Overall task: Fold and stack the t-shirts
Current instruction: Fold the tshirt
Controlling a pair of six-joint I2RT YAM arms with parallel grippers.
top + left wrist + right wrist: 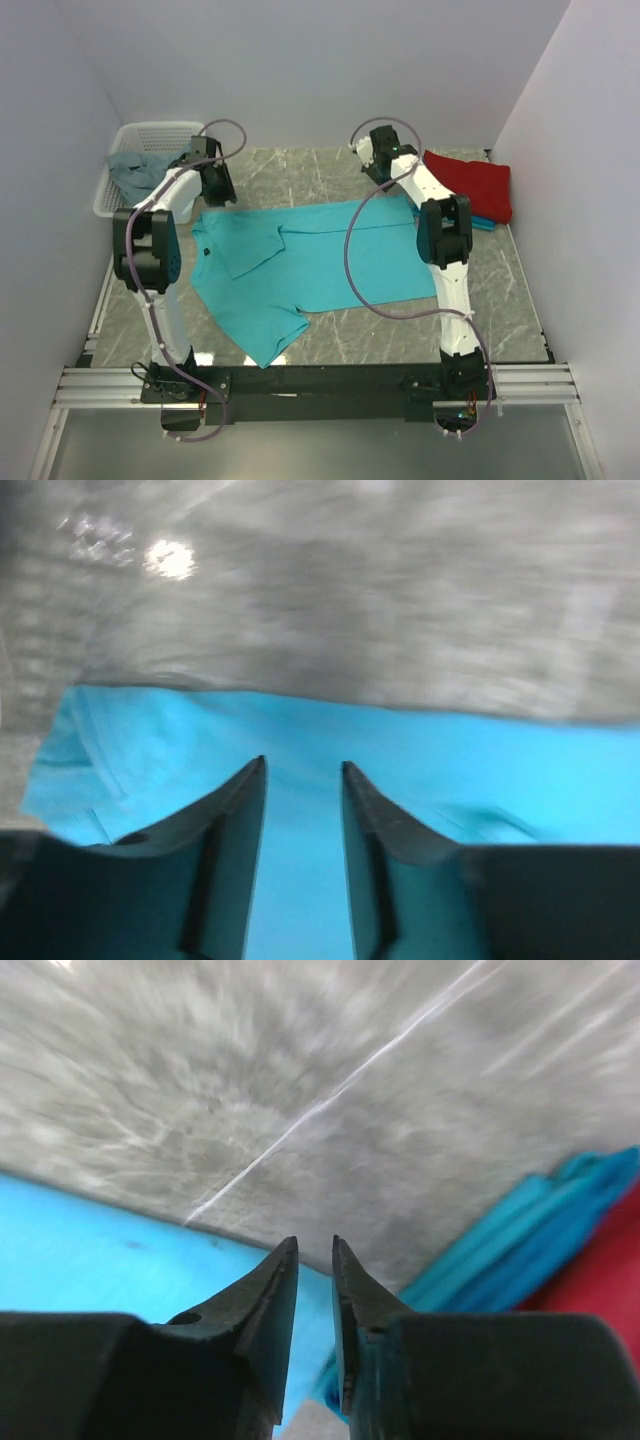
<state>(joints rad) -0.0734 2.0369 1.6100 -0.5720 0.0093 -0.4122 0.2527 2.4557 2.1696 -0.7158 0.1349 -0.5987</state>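
A bright turquoise t-shirt (300, 262) lies spread across the middle of the table, one sleeve folded over its chest. My left gripper (217, 192) hovers over the shirt's back left corner. In the left wrist view its jaws (303, 768) stand open, with only the turquoise cloth (300, 730) showing below the gap. My right gripper (384, 170) is over the shirt's back right edge. Its jaws (315, 1243) are slightly open and hold nothing, above the shirt's edge (90, 1250). A folded red t-shirt (472, 183) rests on a turquoise-blue one (486, 223) at the back right.
A white perforated basket (150, 133) stands at the back left with a grey-blue shirt (133, 174) in it. The grey marbled table (300, 170) is walled on three sides. The folded blue (545, 1228) and red (605, 1275) cloth lie right of my right fingers.
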